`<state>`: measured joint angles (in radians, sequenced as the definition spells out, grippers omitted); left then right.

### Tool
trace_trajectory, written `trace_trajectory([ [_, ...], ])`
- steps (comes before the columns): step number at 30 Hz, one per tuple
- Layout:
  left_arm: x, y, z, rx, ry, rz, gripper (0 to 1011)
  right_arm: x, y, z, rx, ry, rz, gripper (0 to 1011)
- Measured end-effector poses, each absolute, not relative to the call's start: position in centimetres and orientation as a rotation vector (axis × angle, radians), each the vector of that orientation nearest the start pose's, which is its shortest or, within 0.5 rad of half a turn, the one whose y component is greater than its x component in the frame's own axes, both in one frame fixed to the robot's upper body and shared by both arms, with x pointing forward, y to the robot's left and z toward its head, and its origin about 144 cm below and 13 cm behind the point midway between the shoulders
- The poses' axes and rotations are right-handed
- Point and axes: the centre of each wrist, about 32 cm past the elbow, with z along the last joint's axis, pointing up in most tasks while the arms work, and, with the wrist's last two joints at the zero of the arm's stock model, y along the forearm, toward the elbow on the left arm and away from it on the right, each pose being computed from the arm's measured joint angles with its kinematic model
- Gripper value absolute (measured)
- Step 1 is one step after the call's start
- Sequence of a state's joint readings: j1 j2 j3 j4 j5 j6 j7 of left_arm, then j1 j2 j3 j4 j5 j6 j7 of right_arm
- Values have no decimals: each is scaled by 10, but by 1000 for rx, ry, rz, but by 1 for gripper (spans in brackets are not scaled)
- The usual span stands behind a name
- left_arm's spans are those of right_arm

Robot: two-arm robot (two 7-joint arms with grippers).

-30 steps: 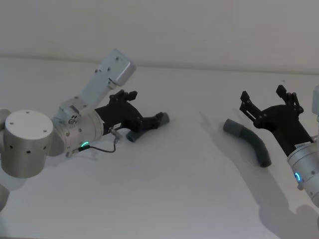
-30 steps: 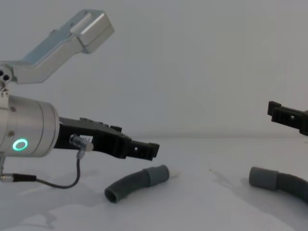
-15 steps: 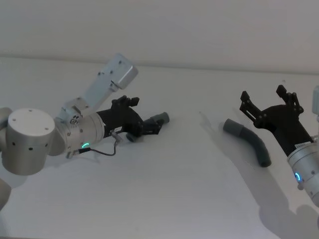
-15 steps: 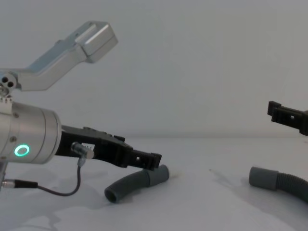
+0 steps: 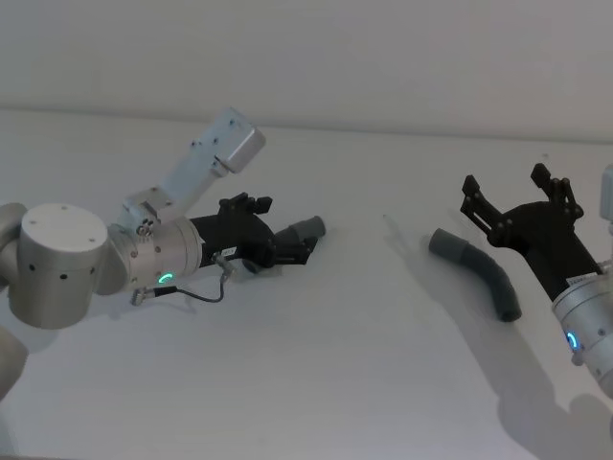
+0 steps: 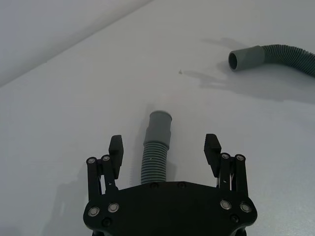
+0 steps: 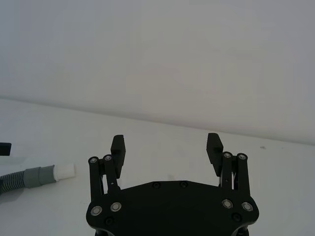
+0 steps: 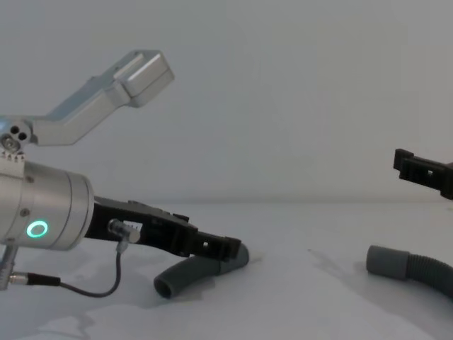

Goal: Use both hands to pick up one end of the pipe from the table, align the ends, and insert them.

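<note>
Table [image 5: 316,374]: white, is carrying two hose pieces well apart.
Left gripper [image 6: 165,145]: is reaching low over the table, fingers spread wide, gripping nothing, straddling the left hose [image 6: 155,160] with a gap on either side.
Right gripper [image 5: 508,187]: is hovering wide open and empty, above and just beside the right hose [image 5: 484,273].
Right hose: is lying curved.
Left hose's cuff [image 6: 160,120]: is lying just beyond the left fingertips.

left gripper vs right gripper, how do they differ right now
The left gripper is low at the table; the right gripper hangs above it. The left gripper straddles the short hose piece; the right gripper has nothing between its fingers. Both are black, two-fingered and open.
</note>
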<state>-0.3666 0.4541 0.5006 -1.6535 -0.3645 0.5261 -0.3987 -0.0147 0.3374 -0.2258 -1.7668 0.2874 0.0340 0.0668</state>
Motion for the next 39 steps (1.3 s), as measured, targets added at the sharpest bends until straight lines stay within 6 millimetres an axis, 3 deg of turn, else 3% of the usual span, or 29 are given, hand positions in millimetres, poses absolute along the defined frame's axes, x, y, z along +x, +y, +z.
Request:
trace_trajectory([
  [39, 540, 202, 1240, 468, 144, 691, 1002, 443, -237, 1189, 26, -75, -1229, 1000],
])
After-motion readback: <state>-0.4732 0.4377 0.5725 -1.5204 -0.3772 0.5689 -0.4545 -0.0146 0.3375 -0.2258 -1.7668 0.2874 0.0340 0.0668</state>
